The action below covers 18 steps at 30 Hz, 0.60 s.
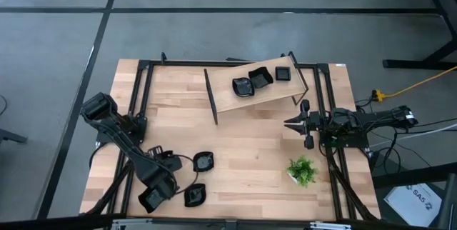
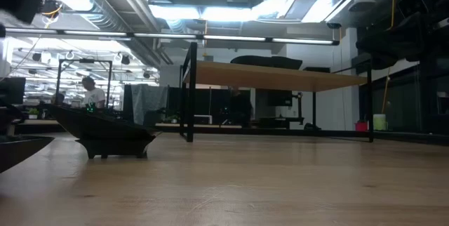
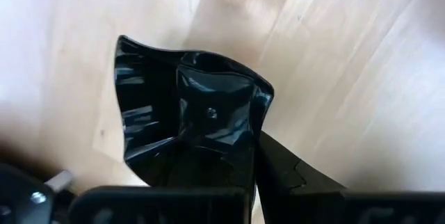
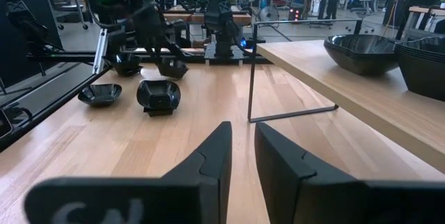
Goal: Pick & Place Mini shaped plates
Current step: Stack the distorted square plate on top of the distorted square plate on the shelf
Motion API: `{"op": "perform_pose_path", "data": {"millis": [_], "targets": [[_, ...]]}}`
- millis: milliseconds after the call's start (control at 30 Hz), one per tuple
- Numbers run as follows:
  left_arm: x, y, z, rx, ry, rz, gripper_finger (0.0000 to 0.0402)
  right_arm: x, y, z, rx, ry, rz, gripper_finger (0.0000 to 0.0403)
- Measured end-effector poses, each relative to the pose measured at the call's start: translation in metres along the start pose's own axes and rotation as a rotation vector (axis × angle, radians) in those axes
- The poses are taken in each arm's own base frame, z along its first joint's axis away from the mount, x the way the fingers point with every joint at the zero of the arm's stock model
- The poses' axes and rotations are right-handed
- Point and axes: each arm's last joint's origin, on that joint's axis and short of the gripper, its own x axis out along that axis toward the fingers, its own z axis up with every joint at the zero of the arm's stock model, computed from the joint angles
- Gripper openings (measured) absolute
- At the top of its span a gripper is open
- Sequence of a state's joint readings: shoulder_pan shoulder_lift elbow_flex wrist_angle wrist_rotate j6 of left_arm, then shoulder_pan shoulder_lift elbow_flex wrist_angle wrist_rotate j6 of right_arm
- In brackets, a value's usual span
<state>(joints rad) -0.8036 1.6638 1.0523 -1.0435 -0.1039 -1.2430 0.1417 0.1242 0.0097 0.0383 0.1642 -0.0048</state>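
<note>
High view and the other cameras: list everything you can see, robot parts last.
Table: one, light wood, under everything.
Raised shelf: one, wooden board on thin dark legs, at the table's far side.
Mini plates on the shelf: several, glossy black, some stacked.
Loose mini plates: two, black, on the table's near left part.
Gripped mini plate: one, black, wavy-edged.
Potted plant: one, green, near right.
People: several, far back in the room.
Left end effector: shut on the gripped mini plate.
Right end effector: empty, fingers slightly apart, beside the shelf.
</note>
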Motion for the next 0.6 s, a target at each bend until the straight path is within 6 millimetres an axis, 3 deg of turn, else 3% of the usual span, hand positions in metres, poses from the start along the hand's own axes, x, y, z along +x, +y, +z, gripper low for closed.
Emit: {"op": "perform_pose_path", "data": {"millis": [600], "targets": [[-0.059, -0.006, 0.013, 0.036, -0.147, 0.054, 0.0002, 0.0, 0.0, 0.0, 0.0, 0.0, 0.0, 0.0065]]}}
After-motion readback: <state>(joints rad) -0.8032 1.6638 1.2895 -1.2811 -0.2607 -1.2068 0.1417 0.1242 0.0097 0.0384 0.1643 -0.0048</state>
